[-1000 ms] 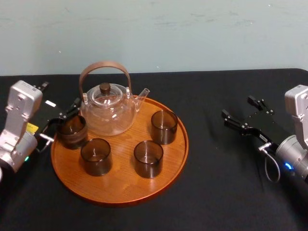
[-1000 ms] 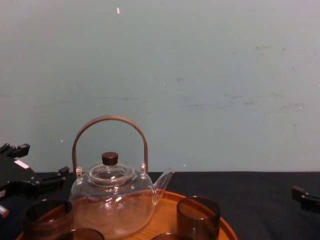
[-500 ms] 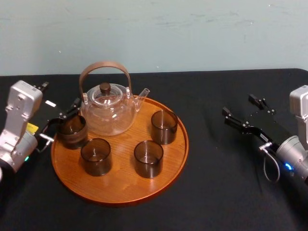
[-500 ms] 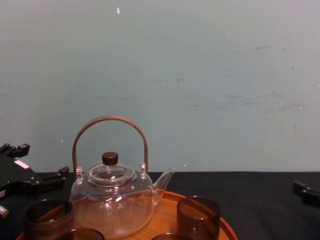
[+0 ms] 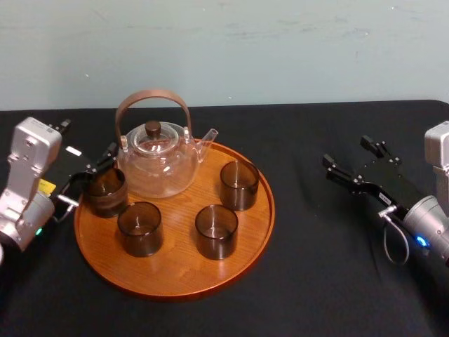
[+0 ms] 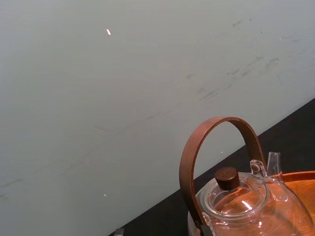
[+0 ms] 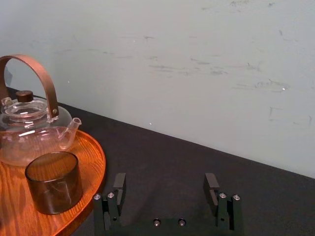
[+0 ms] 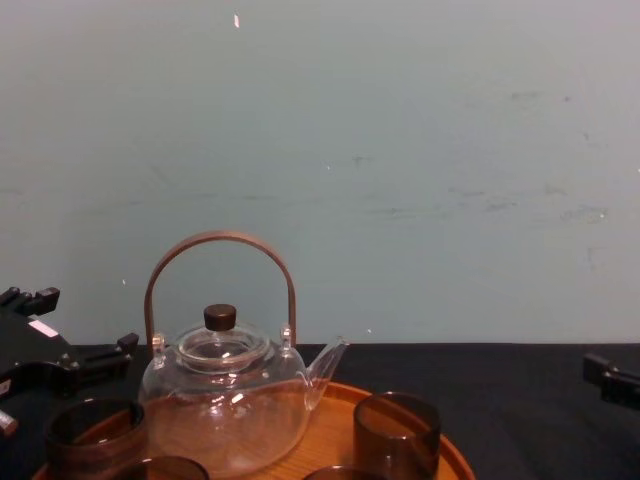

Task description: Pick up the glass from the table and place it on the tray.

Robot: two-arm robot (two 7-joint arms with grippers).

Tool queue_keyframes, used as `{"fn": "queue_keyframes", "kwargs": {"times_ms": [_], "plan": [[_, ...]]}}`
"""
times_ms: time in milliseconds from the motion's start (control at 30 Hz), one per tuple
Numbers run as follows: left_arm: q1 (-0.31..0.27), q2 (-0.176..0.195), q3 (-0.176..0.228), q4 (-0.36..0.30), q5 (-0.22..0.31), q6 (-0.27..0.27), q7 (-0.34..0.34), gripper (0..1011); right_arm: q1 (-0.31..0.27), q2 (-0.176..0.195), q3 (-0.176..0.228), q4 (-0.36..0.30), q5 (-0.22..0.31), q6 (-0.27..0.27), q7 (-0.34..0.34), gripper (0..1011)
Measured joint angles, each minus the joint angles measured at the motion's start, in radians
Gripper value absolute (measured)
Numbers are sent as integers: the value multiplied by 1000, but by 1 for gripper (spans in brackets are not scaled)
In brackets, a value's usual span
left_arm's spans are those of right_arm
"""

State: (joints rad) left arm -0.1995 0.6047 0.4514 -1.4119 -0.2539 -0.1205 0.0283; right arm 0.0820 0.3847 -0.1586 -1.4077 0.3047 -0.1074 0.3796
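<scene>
A: Head view — the glass (image 5: 105, 191) stands on the tray (image 5: 179, 267), at its left rim. The left gripper (image 5: 91, 175) is spread wide either side of it, gripping nothing.

B: Right wrist view — the right gripper (image 7: 165, 184) gapes empty, well right. I'd back the left one straight out, clear of the teapot (image 5: 156, 165).

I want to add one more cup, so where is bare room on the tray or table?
Free: the tray front, between the two near glasses and its rim; the black table between tray and right gripper. Crowded: around the teapot and left gripper.
</scene>
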Motion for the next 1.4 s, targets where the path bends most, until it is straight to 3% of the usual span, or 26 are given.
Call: {"fn": "queue_keyframes", "kwargs": {"times_ms": [1400], "plan": [[0,0,0,0,0,0,0,1001,-5,5,4,-8,-2,-2,-7,1002]]}}
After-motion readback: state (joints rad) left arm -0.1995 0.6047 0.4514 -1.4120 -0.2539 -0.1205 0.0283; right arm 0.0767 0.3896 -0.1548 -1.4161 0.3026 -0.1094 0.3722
